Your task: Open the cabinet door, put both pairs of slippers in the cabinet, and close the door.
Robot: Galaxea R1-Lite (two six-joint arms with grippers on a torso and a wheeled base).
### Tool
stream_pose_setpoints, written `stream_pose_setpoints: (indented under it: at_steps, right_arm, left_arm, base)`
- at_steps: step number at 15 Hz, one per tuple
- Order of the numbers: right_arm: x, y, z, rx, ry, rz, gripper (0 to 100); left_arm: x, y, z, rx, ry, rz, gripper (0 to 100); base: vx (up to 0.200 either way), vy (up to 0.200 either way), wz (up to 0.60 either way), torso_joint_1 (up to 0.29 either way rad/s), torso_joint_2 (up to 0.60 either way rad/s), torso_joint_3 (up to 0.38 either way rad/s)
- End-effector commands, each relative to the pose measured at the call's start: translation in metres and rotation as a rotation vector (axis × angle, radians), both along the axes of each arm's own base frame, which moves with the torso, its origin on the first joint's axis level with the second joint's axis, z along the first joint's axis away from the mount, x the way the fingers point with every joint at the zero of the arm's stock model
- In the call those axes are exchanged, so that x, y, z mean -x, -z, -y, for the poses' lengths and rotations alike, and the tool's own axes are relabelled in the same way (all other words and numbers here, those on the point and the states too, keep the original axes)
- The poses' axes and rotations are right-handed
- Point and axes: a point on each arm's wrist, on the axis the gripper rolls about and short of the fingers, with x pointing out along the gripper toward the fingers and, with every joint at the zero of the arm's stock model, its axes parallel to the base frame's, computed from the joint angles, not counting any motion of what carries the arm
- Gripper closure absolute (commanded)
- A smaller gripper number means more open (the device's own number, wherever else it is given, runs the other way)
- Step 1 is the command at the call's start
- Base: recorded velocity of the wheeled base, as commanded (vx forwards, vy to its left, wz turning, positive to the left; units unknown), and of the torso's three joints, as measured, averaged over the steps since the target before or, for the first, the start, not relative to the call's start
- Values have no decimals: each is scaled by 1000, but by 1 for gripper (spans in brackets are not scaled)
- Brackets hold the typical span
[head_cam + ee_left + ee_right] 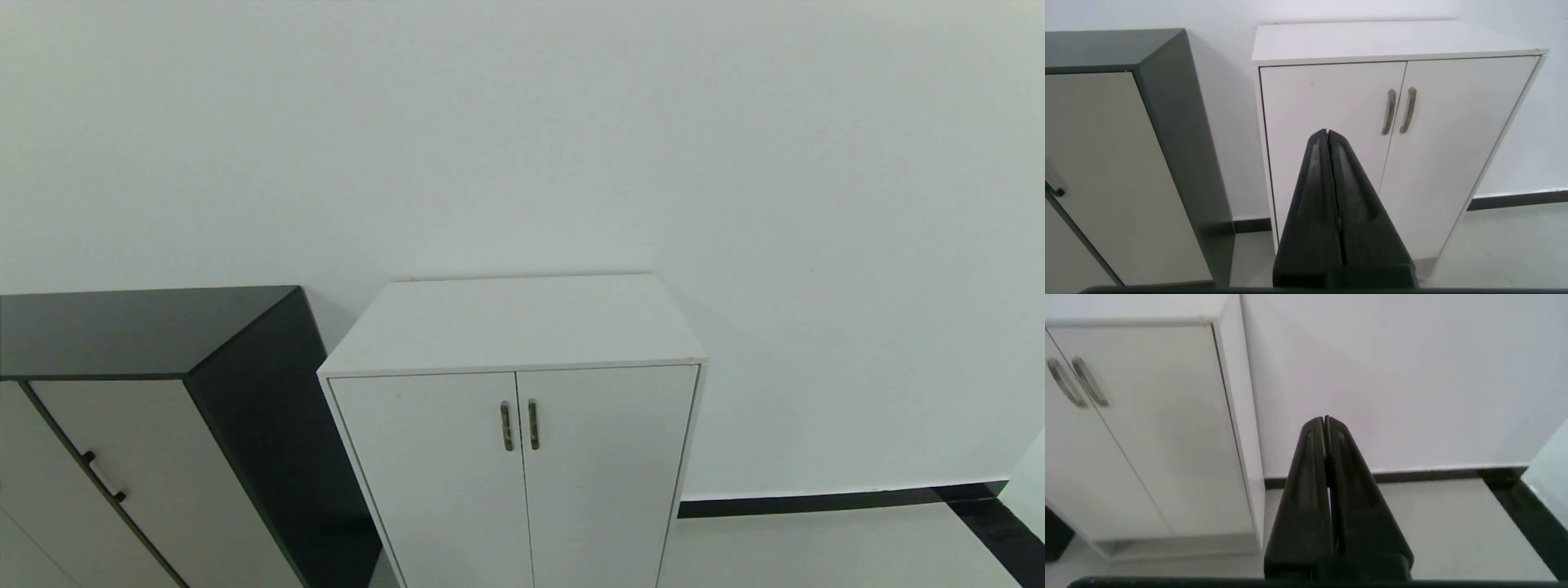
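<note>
— Far left?
— Dark cabinet (155, 327), pale door, black bar handle; beyond the left fingers (1321, 147), off to their left.
— Left fingers?
— Pressed together, holding nothing. Tips aimed at the white cabinet (514, 322), well short of it.
— Cabinet state?
— Both doors (441, 474) closed; two grey handles (507, 425) upright, side by side at the centre seam.
— Right fingers (1333, 445)?
— Also closed tight, empty. Pointed at the white wall (816, 204) and black skirting (816, 502), just past the cabinet's right side; floor (816, 547) below.
</note>
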Motion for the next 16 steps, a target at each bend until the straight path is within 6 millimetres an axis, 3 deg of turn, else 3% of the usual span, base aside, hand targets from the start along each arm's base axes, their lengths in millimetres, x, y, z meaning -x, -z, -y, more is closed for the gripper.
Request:
stream_pose_setpoints:
  at_steps: [1,4,6,8,11,16]
  right_arm:
    - [3,1,0,-51,1,43,100]
    - [4,0,5,-46,217,44,100]
    - [3,1,4,25,191,57,100]
    - [1,3,-3,14,-111,61,100]
    - [-1,9,0,-3,-7,50,100]
    - [-1,9,-1,-3,-47,48,100]
  left_arm:
    - [0,0,0,1,0,0,100]
    - [0,0,0,1,0,0,100]
    - [0,0,0,1,-1,0,100]
    - [0,0,0,0,0,0,100]
    - [0,0,0,4,-1,0,100]
    - [0,0,0,1,-4,0,100]
  base:
    - [0,0,0,0,0,0]
    - [0,0,0,0,0,0]
    - [0,0,0,0,0,0]
    - [0,0,0,0,0,0]
    - [0,0,0,0,0,0]
    - [0,0,0,0,0,0]
